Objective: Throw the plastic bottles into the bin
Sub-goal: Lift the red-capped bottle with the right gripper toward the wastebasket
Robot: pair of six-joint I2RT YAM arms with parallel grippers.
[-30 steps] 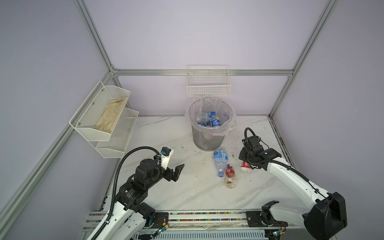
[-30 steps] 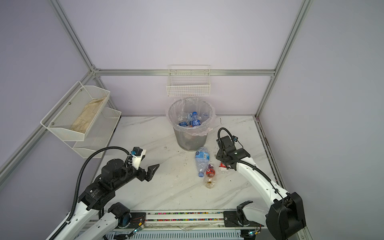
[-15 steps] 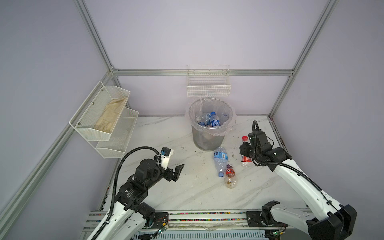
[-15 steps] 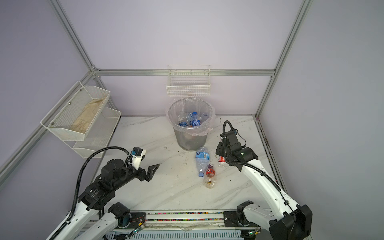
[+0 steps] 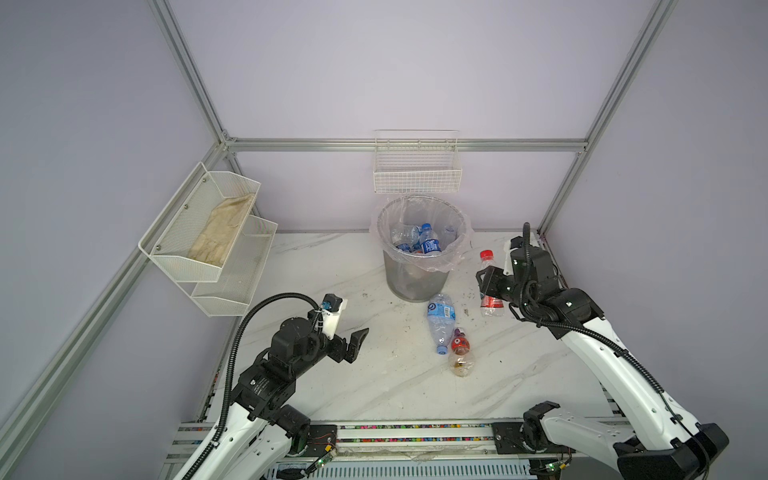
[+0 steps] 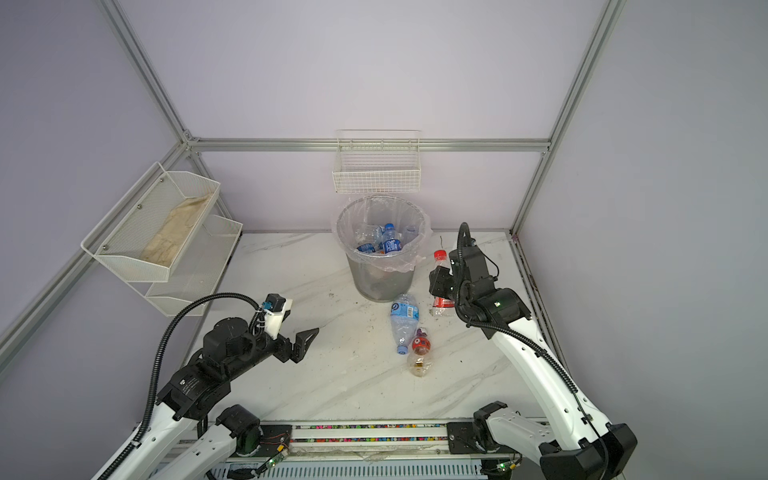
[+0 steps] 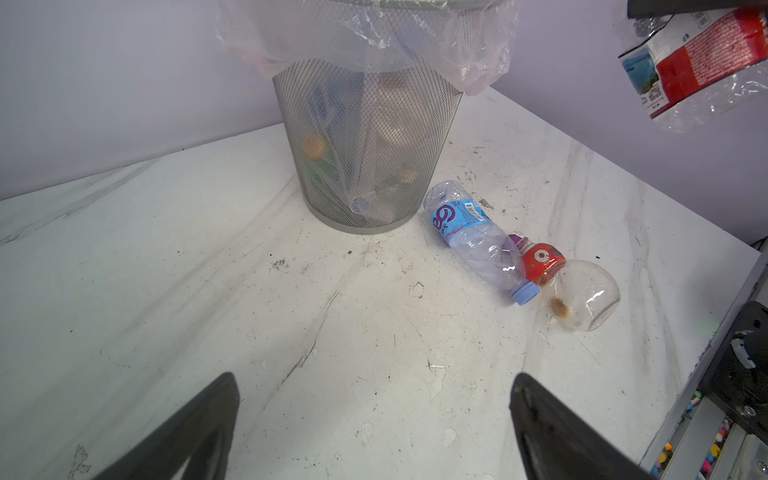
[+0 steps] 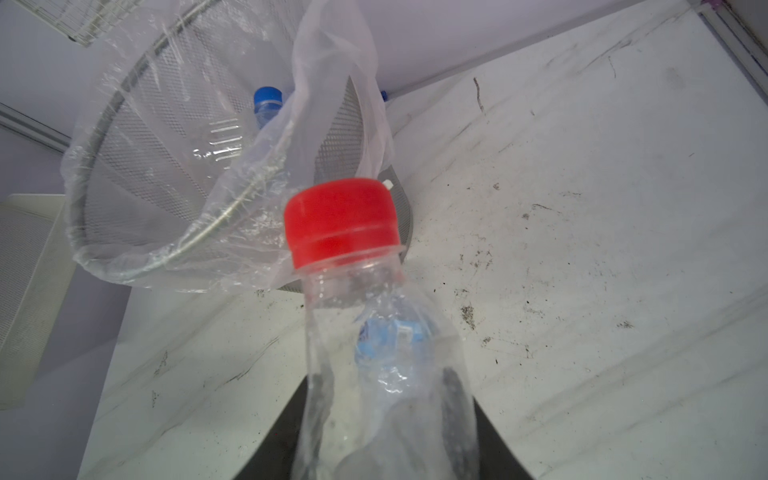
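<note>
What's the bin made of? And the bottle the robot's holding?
The bin looks like grey metal mesh, matte, with tiny see-through holes; its liner is thin, crinkly clear plastic. The held bottle seems thin, glossy clear plastic, dented.

Red-cap bottle (image 8: 374,332): btm cut off at pic edge, lower body blurry.

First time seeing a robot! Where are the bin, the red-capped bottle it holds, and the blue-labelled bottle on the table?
bin (image 5: 415,278): in a top view, mesh wall.
red-capped bottle (image 5: 491,301): in a top view, red label.
blue-labelled bottle (image 5: 440,311): in a top view, blue label.
</note>
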